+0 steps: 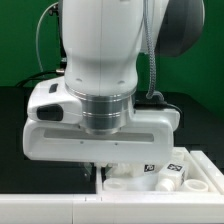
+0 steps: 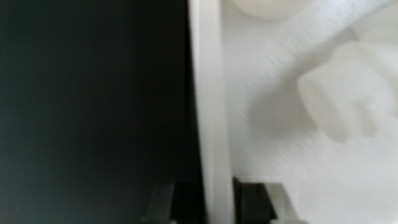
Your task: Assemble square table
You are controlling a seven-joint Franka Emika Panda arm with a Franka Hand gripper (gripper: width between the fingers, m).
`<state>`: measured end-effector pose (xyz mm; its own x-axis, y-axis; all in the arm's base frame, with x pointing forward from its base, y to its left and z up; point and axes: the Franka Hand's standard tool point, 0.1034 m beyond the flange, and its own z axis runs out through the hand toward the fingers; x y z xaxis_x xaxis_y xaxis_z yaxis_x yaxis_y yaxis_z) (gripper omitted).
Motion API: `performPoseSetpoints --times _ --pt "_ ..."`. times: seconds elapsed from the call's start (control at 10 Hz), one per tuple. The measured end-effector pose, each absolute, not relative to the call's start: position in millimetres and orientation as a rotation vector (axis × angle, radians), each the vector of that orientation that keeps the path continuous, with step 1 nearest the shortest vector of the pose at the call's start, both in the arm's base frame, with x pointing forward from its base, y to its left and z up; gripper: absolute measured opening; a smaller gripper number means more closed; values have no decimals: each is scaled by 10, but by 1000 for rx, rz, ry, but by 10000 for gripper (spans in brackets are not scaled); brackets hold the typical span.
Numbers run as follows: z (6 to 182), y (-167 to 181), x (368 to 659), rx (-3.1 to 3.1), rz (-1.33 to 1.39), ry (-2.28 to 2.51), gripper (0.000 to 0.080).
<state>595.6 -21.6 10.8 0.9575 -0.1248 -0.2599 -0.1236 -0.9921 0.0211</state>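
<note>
Black desk (image 1: pixel 18 115) on the exterior view's left. Mid-frame, the claw (image 2: pixel 212 204) straddles the raised rim (image 2: pixel 210 100) of the square table panel (image 2: pixel 267 130), one finger on each side, close in; I cannot tell whether it pinches. Tagged legs (image 1: pixel 172 172) sit on the panel further right. Stiff, light, slick plastic, I'd judge; that rim is the natural handhold.

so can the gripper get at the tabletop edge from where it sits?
Likely yes: in the wrist view the gripper straddles the tabletop edge, with a jaw on either side and the rim in between. Whether the jaws touch it is unclear.
</note>
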Motion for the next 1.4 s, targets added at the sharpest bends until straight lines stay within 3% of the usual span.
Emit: performPoseSetpoints --times 0.5,0.7,0.8,0.9,1.0,1.1,1.4 --pt "107 -216 5952 3074 -412 -128 62" --pt "118 -217 5958 3074 -409 -129 420" --pt "219 -193 5963 3078 -411 -214 553" --pt "373 -141 5961 3071 -412 -294 553" --pt "478 -84 5958 3066 -413 -388 630" --pt "537 -50 5982 3064 -404 -461 643" --pt "537 -45 5992 3067 -401 -471 648"
